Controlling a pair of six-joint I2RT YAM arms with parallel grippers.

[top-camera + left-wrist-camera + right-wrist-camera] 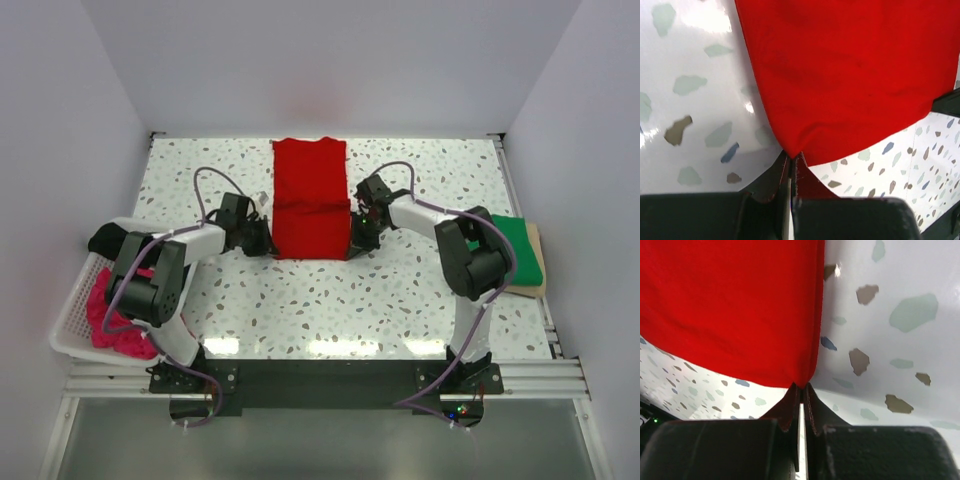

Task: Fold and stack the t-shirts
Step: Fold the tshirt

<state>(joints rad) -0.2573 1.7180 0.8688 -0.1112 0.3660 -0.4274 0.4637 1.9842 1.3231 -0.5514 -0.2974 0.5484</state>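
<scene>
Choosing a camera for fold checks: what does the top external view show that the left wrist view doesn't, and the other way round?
Only the top external: a folded green t-shirt on the right, and the white basket holding a magenta t-shirt and a black t-shirt. Only the left wrist: a close look at the left gripper shut on the red t-shirt's corner. Both: the red t-shirt and the speckled table.

Red t-shirt (311,195) lies lengthwise, both near corners pinched.
</scene>
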